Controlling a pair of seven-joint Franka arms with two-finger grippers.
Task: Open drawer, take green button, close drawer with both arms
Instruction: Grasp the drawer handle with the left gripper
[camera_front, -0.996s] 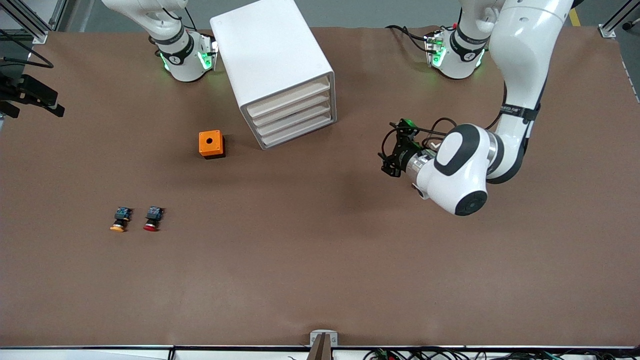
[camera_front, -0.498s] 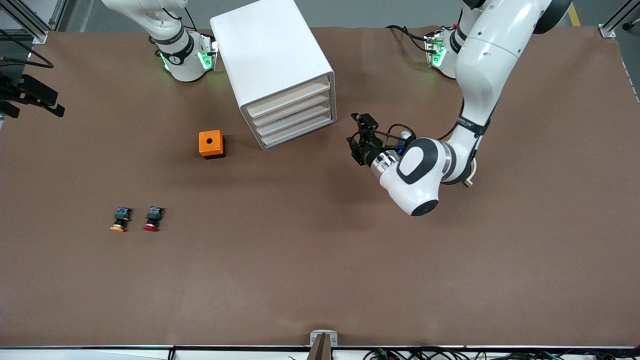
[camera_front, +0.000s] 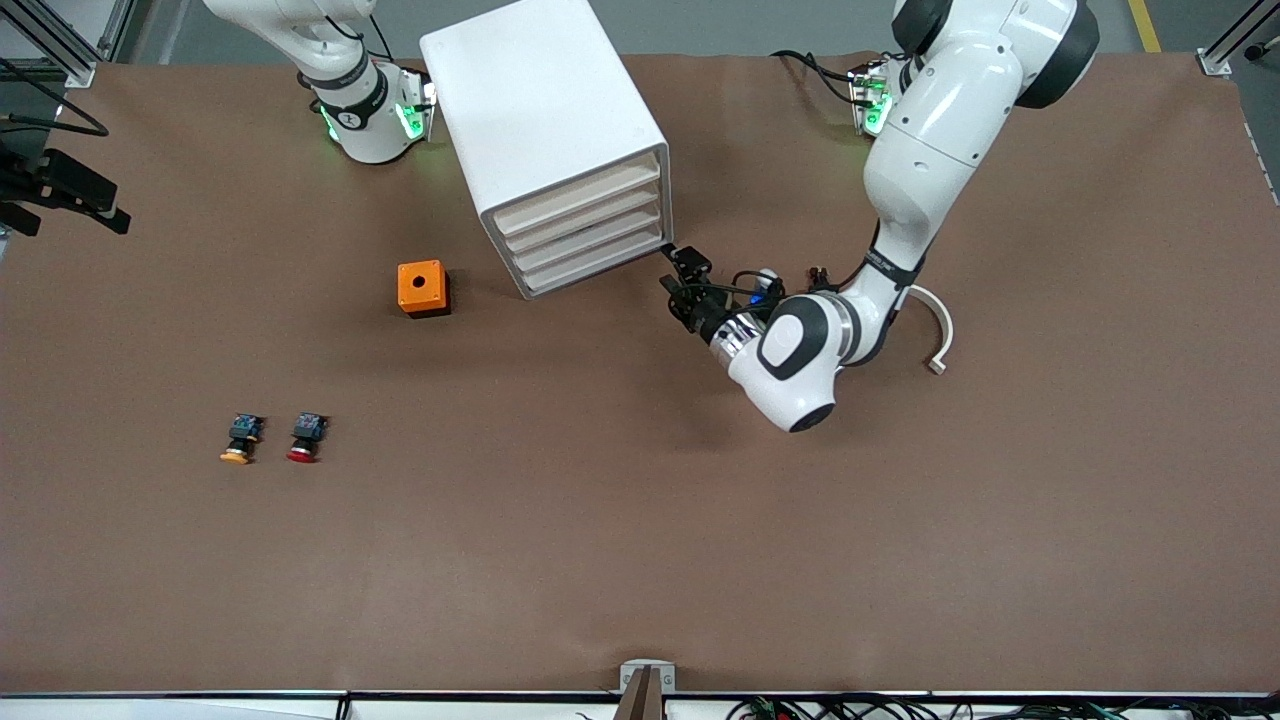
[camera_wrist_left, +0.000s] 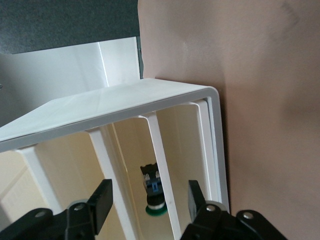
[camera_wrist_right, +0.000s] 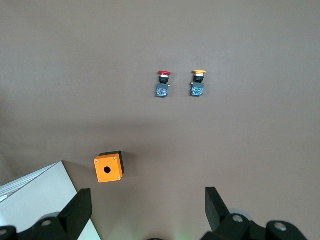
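The white drawer cabinet stands near the arms' bases, its four drawers all shut. My left gripper is open and hangs just in front of the drawer fronts, at the lower corner toward the left arm's end. In the left wrist view the open left gripper faces the cabinet's front. The green-capped button shows dimly inside, seen through a drawer front between the fingers. My right gripper is open and empty, high over the table; it is at the left edge of the front view.
An orange box with a round hole sits beside the cabinet toward the right arm's end, also in the right wrist view. A red-capped button and a yellow-capped button lie nearer the front camera.
My left arm has swung from the left arm's end of the table toward the cabinet and brought its gripper up to the drawer fronts. The right arm has not moved.
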